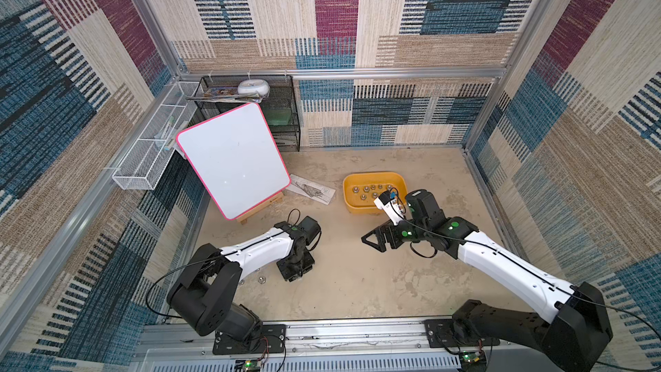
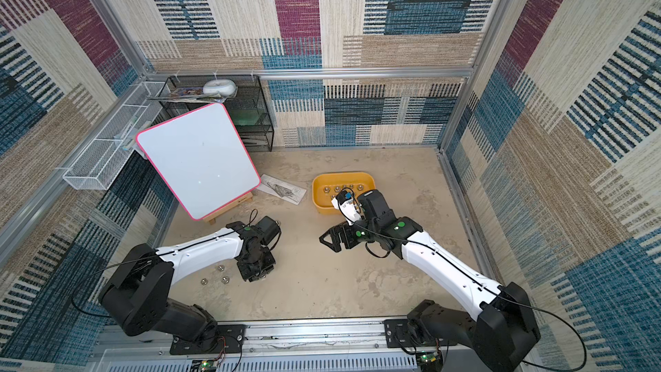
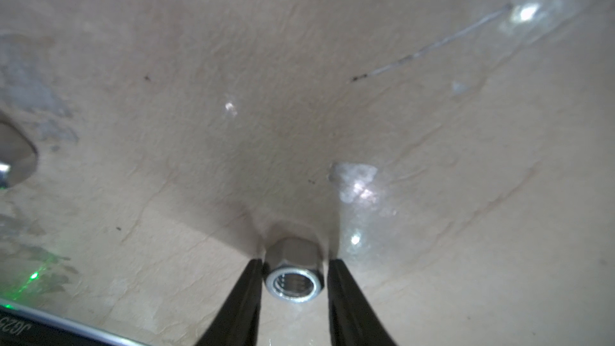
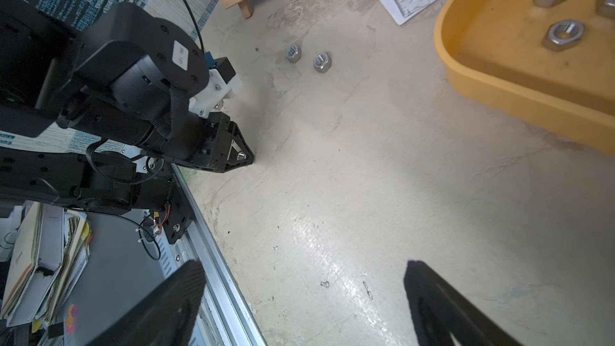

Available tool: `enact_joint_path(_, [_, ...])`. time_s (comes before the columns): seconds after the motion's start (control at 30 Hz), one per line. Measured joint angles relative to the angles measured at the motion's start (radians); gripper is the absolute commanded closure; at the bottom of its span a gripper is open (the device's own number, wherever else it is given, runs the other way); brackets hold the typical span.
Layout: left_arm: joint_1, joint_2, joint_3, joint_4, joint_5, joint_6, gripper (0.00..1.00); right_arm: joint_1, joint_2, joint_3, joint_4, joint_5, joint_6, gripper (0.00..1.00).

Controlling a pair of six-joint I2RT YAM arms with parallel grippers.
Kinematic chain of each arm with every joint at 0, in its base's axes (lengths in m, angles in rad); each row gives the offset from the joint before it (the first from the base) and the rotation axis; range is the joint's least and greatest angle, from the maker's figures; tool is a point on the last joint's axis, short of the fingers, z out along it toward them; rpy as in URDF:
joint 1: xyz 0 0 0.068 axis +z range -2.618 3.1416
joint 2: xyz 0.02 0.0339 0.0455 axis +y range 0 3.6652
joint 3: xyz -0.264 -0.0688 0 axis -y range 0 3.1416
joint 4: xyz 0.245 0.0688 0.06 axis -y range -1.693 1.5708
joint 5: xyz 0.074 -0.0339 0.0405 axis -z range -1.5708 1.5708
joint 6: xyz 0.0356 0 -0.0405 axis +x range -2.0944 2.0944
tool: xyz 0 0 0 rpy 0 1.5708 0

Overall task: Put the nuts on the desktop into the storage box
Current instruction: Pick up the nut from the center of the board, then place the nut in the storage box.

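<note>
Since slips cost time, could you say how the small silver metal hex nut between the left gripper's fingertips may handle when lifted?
The small silver metal hex nut looks rigid, probably dense for its size. Its shiny flats might slip between the left gripper's narrow black fingertips.

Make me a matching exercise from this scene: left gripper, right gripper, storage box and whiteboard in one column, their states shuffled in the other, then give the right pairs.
Column one
1. left gripper
2. right gripper
3. storage box
4. whiteboard

Column two
A. propped on a wooden easel
B. open, holding nothing
C. holds several hex nuts
D. closed on one hex nut lying on the desktop

Pairs: 1-D, 2-B, 3-C, 4-A
</note>
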Motion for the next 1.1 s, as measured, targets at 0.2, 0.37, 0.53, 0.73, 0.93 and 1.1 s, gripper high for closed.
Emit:
enact_joint_path(0.2, [0.0,0.002,-0.008,0.005,-0.004,0.0,0.77,0.0,0.008,0.005,0.0,0.005,-0.001,0.01])
enact_joint_path(0.37, [0.0,0.0,0.006,-0.005,-0.007,0.013,0.81,0.0,0.002,0.015,-0.002,0.046,0.001,0.01])
enact_joint_path(0.53, [-0.001,0.016,0.114,-0.026,-0.024,0.053,0.8,0.0,-0.013,0.015,-0.003,0.104,0.015,0.01])
enact_joint_path(0.73, [-0.001,0.109,0.323,-0.056,-0.022,0.126,0.8,-0.014,-0.02,0.015,-0.01,0.172,0.041,0.01])
enact_joint_path(0.93, [-0.001,0.265,0.62,-0.102,-0.005,0.229,0.8,-0.035,-0.029,0.018,-0.031,0.226,0.065,0.01])
enact_joint_path(1.1, [0.0,0.412,0.874,-0.143,0.004,0.316,0.8,-0.06,-0.03,0.023,-0.043,0.269,0.087,0.01])
